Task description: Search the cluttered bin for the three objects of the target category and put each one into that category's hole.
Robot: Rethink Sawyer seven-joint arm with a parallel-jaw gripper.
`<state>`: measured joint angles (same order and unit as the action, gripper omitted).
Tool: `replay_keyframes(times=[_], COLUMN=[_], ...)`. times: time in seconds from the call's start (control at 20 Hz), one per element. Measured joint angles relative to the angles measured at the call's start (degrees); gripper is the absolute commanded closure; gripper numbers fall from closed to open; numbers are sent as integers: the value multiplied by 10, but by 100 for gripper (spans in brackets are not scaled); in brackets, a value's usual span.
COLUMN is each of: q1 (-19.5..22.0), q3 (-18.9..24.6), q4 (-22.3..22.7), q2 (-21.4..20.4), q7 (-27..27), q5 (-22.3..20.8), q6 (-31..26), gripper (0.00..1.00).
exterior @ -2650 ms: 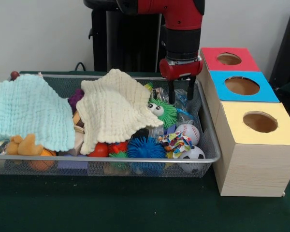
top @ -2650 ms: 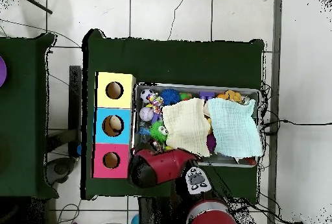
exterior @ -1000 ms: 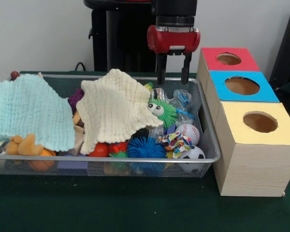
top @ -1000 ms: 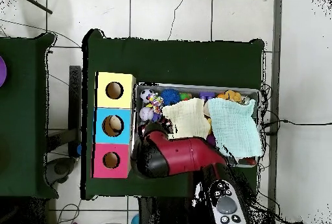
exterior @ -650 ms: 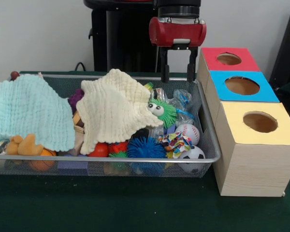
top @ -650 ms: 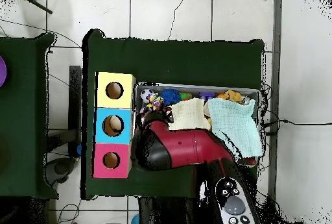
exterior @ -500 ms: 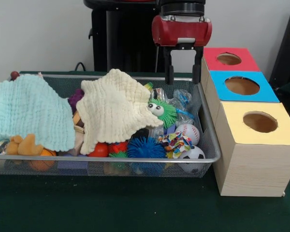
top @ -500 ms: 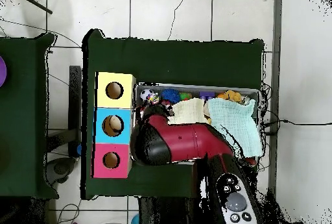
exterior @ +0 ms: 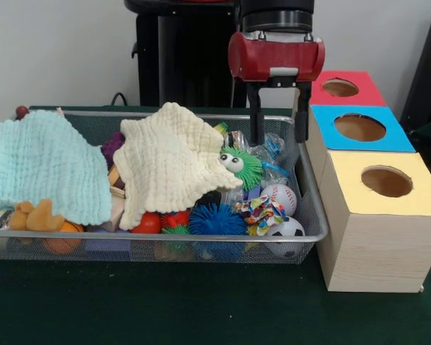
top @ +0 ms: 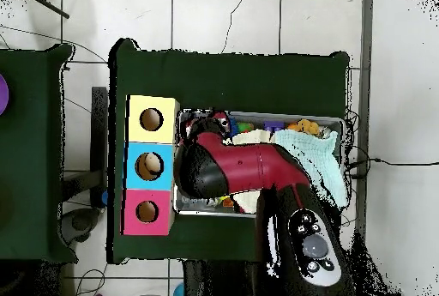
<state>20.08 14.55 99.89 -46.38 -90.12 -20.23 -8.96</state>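
A wire mesh bin holds waffle-weave cloths, spiky rubber balls and a fuzzy green toy; the empty gripper, fingers spread wide, hangs just right of the toy

Wire bin heaped with toys, red, blue, yellow holes beside.

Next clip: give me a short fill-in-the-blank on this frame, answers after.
1. The claw is ____ and holds nothing.
2. The box nearest the front camera has a ____ top.
3. The green toy peeks from under the ____ cloth.
4. The baseball lies in the ____.

Answers: open; yellow; cream; bin
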Motion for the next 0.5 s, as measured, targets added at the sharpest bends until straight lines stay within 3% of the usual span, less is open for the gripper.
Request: replay_keyframes(times=[0.5], q1=[4], q3=[1], q4=[-51], q2=[51], q7=[0], q5=[-2], q6=[0], gripper=[0])
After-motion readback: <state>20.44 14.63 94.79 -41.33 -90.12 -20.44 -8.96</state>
